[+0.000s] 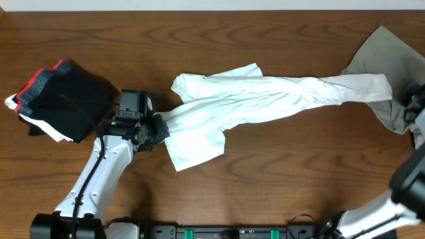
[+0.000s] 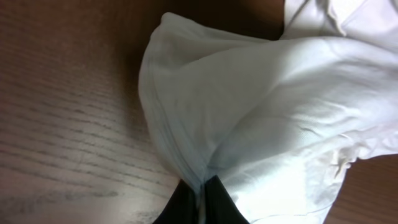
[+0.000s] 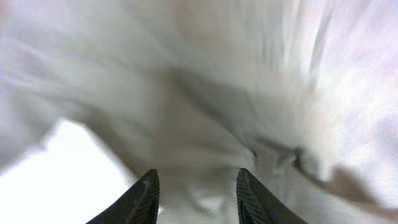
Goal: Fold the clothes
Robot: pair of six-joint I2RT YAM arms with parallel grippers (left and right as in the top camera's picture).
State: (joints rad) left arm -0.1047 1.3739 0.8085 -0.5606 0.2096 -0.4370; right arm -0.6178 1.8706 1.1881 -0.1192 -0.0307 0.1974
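A white T-shirt [image 1: 265,96] lies stretched in a long bunched band across the table. My left gripper [image 1: 161,126] is shut on its left end, where a flap hangs toward the front edge. In the left wrist view the gripper [image 2: 203,190] pinches a gathered fold of the white T-shirt [image 2: 261,106] between its fingertips. At the table's right edge my right gripper [image 1: 410,106] hangs over the grey-khaki garment [image 1: 385,53], beside the shirt's right end. In the right wrist view the right gripper [image 3: 196,175] stands open, nothing between its fingers, blurred pale fabric [image 3: 205,93] beyond.
A pile of black red-edged clothes [image 1: 63,99] sits at the far left, just beyond the left arm [image 1: 106,166]. Bare wooden table [image 1: 299,166] lies in front of the shirt. The right arm [image 1: 405,189] enters from the lower right corner.
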